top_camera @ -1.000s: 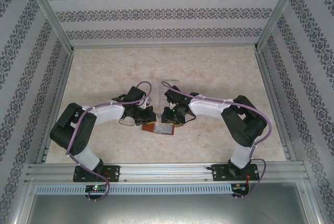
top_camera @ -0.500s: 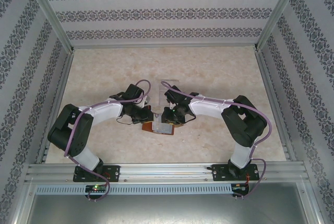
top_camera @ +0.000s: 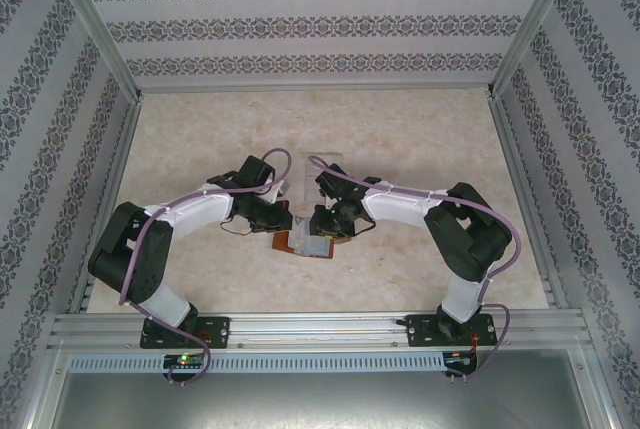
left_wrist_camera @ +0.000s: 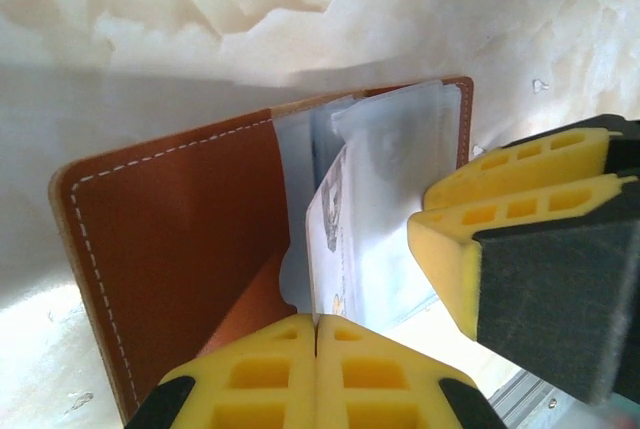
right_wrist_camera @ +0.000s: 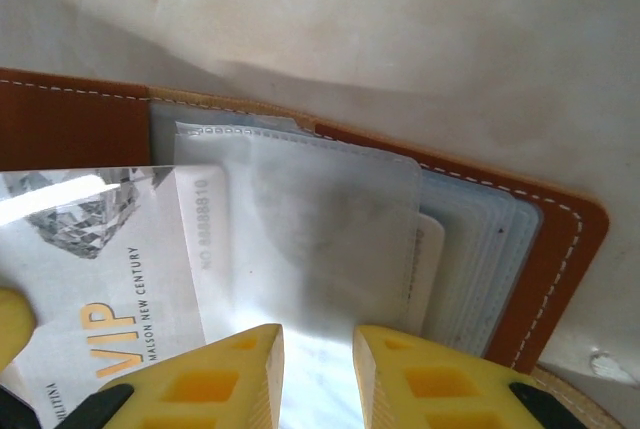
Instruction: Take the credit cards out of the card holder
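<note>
Wallet of reddish-brown leather [left_wrist_camera: 170, 239] lies open; left fingers [left_wrist_camera: 250, 379] pinch pale whitish card [left_wrist_camera: 328, 219]; right fingers [right_wrist_camera: 230, 379] slightly parted astride clear sleeves [right_wrist_camera: 330, 229], grip unclear.

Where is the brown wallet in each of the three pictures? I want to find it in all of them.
Top external: the card holder lies open just below the centre, on the table.
Left wrist: card holder at left and middle, stitched brown flap.
Right wrist: card holder, brown edge along the top left and down the right.
Shared landmark: the pale marbled table beneath it.
</note>
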You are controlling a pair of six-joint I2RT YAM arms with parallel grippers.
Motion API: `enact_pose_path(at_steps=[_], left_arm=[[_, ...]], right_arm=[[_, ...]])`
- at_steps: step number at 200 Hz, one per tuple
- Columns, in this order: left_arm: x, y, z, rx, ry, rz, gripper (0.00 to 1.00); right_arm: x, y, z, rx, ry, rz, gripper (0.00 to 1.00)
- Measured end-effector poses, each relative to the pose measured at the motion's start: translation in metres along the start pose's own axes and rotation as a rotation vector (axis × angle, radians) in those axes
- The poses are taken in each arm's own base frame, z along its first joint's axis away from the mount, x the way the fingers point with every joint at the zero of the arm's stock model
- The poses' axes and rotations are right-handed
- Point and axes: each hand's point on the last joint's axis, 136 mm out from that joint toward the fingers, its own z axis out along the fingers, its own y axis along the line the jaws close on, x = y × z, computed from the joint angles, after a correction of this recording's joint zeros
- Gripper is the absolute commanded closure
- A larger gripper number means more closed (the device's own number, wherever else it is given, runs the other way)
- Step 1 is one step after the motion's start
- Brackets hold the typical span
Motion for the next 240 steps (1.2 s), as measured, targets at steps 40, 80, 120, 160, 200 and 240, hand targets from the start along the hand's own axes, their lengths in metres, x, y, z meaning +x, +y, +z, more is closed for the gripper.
enact_pose_path(at_steps=[40,80,120,160,200,240], left_arm=[[-0.005,-0.004,-0.011,-0.027,-0.009,0.083,1.00],[-0.022,-0.019,-0.030,-0.049,-0.028,0.228,1.00],[-0.027,-0.025,-0.037,-0.059,-0.010,0.395,1.00],[-0.018,-0.019,-0.035,-0.077,0.075,0.519,1.00],[-0.025,-0.023,-0.040,-0.092,0.107,0.663,1.00],[-0.030,-0.026,-0.051,-0.113,0.130,0.835,1.00]], right_arm=[[0.000,0.000,0.000,0.000,0.000,-0.007,0.72],[0.001,0.001,-0.002,-0.002,0.001,-0.022,0.71],[-0.002,-0.006,-0.010,0.008,0.001,-0.002,0.70],[-0.010,-0.005,-0.028,-0.019,-0.032,-0.004,0.69],[-0.026,-0.003,-0.062,-0.070,-0.106,0.004,0.69],[-0.046,-0.032,-0.104,-0.076,-0.201,0.050,0.69]])
